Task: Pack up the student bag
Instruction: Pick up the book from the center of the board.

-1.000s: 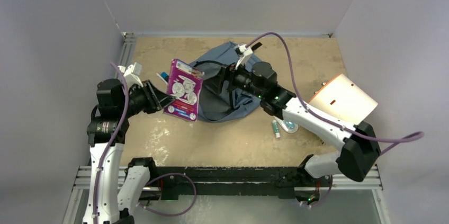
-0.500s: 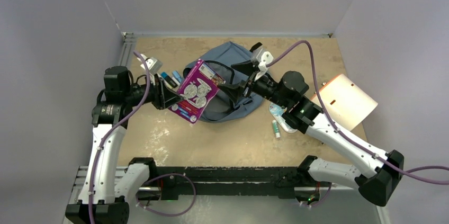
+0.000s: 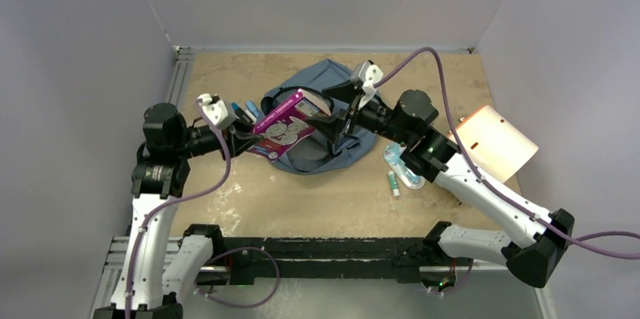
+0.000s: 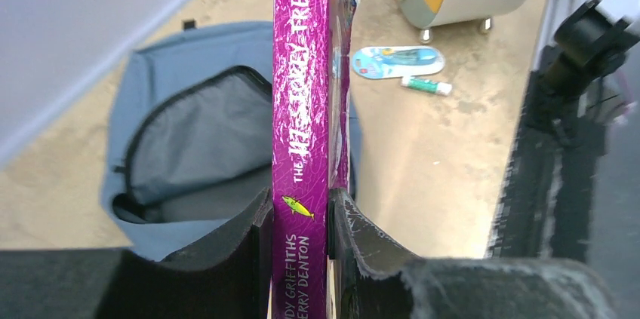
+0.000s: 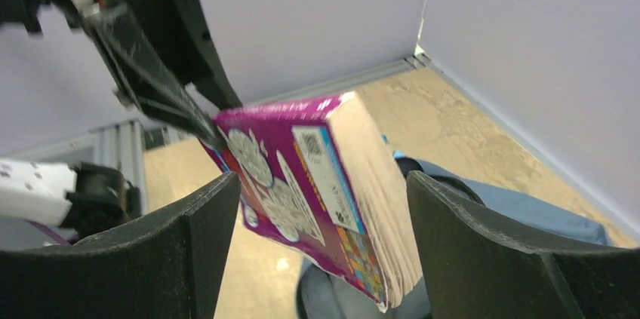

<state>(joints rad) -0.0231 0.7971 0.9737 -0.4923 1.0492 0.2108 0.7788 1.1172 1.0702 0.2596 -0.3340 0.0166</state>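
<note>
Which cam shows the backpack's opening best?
Left wrist: the backpack lies unzipped, its grey lining visible beside the purple book. Top external: the book overlaps the opening. Right wrist: a blue edge and part of the opening.

Purple book (image 3: 281,124) (slate-blue student bag (image 3: 321,78)).

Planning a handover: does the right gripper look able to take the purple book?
Probably yes: the right gripper is open, the purple book framed between its fingers; left gripper holds its other end.
</note>
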